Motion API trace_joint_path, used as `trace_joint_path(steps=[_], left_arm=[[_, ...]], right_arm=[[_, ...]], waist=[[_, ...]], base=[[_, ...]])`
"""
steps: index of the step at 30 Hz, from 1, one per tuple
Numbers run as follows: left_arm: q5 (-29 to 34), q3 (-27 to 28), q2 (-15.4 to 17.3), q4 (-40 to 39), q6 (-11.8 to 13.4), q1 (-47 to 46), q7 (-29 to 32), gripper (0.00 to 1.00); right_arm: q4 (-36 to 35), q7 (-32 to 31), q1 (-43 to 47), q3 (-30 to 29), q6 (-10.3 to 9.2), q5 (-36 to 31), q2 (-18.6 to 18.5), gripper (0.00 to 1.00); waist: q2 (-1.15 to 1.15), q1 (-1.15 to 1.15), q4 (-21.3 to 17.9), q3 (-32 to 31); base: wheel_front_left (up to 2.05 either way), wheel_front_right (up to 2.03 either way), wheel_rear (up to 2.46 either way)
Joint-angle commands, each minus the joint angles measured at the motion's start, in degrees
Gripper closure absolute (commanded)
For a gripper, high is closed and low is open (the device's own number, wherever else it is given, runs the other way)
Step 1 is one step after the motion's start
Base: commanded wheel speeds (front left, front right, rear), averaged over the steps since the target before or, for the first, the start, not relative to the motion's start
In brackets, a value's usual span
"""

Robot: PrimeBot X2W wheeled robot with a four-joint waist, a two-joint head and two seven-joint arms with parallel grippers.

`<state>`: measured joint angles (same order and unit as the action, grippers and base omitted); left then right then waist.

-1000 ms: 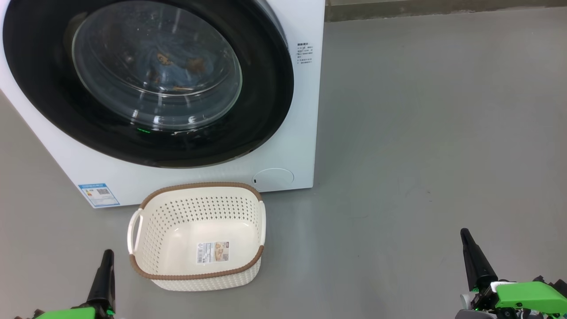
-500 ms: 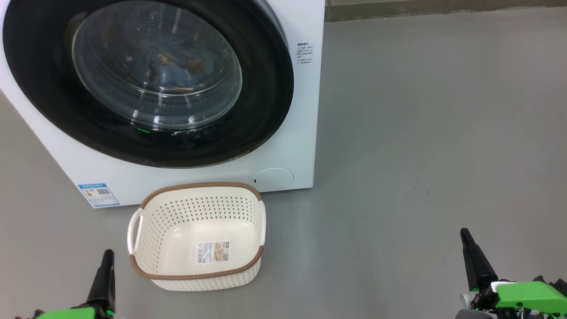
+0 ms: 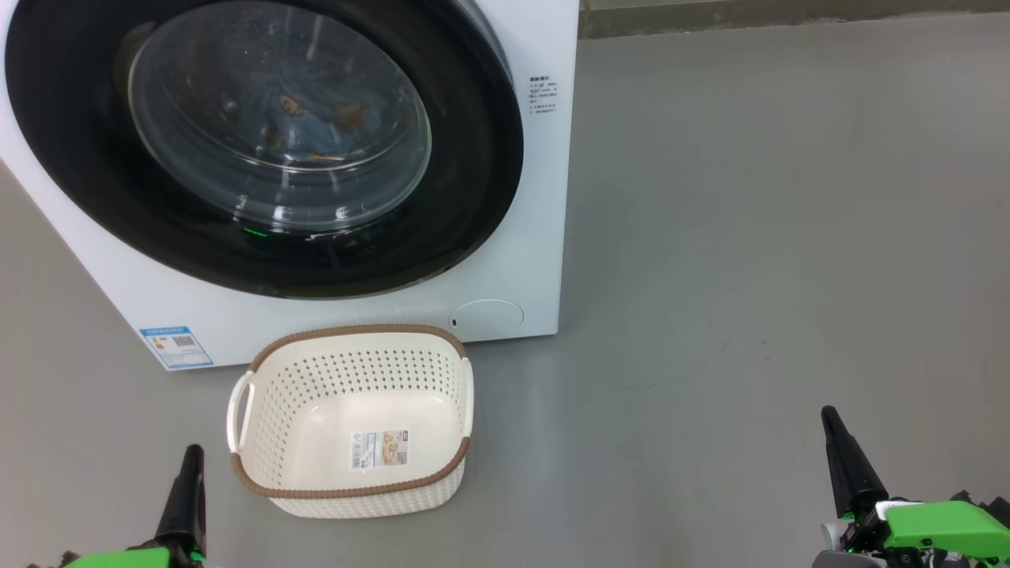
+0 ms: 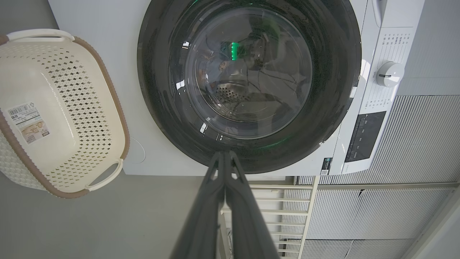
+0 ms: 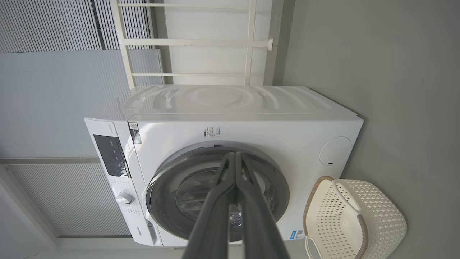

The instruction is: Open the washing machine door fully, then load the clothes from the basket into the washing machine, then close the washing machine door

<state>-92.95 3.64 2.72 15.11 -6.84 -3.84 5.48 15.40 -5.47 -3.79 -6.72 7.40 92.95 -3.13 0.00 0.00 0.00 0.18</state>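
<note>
The white washing machine stands at the upper left of the head view, its round black door closed against the front. Through the glass window, light blue clothes with brown figures lie inside the drum. The cream basket sits empty on the floor just before the machine, a label at its bottom. My left gripper is shut at the lower left beside the basket. My right gripper is shut at the lower right, far from the machine. Both wrist views show the door and basket beyond pressed-together fingers.
Grey floor stretches to the right of the machine. A wall base runs along the top edge. A white rack and ribbed panels stand beside and behind the machine. A white dial and dark control panel are on its front.
</note>
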Motion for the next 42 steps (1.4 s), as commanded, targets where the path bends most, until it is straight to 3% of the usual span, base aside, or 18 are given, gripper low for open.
trace_joint_path(steps=[1, 42], left_arm=[[0.07, 2.01, 0.80, -1.10, -0.65, -2.27, 0.32, 1.00], [0.41, 2.43, 0.51, -1.08, -0.65, -2.31, 0.65, 1.00]], right_arm=[[-1.42, -0.36, -2.31, 1.02, 0.09, -0.11, -0.36, 1.00], [-1.40, -0.68, -2.35, 0.62, 0.09, -0.44, -0.09, 1.00]], waist=[[0.00, 0.00, 0.00, 0.00], [0.00, 0.00, 0.00, 0.00]], base=[[0.00, 0.00, 0.00], [0.00, 0.00, 0.00]])
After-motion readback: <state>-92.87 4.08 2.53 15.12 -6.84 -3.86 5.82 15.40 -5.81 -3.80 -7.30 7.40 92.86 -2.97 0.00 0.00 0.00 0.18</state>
